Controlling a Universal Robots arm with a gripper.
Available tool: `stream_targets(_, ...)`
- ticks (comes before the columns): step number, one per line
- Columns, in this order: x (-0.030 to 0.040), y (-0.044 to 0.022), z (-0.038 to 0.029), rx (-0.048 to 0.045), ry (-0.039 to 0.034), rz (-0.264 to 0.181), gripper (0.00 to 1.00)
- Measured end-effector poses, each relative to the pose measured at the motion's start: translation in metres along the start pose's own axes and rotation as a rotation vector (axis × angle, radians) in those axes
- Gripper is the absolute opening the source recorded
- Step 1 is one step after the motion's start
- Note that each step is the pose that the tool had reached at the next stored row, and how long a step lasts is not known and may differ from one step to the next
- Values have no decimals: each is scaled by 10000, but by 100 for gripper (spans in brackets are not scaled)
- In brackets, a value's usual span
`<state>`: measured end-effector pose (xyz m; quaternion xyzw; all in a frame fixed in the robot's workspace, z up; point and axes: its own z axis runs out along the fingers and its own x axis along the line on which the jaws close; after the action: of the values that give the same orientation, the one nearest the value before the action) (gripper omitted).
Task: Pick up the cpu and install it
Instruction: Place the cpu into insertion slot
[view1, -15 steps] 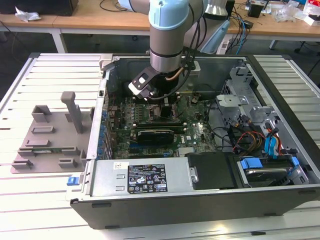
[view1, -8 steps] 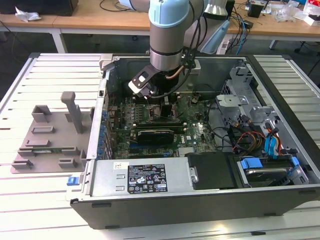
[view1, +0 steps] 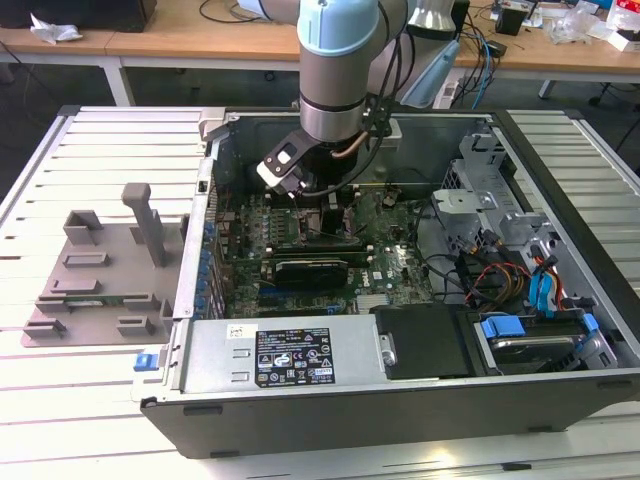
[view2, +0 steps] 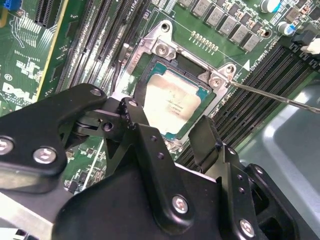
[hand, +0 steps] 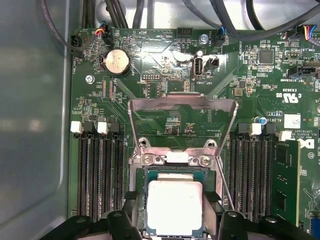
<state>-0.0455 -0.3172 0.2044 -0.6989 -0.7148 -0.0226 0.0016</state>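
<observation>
Jaws: apart, one finger (view2: 134, 112) standing to each side of the cpu (view2: 172, 102), with no grip on it seen. The cpu lies flat in its socket on the green motherboard (hand: 165, 55), silvery top up, seen in both wrist views. The socket's metal cover plate (hand: 182, 102) stands hinged open. Memory slots (hand: 97, 170) flank the socket on both sides. In the exterior view the arm (view1: 338, 70) reaches down into the open computer case (view1: 300, 410), which lies on the slatted tabletop (view1: 100, 150)
</observation>
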Motion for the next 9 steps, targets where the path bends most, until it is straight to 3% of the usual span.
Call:
stream_targets(7,1,1,-26,0,-1,0,62)
stream_targets(9,1,1,-27,0,-1,0,47)
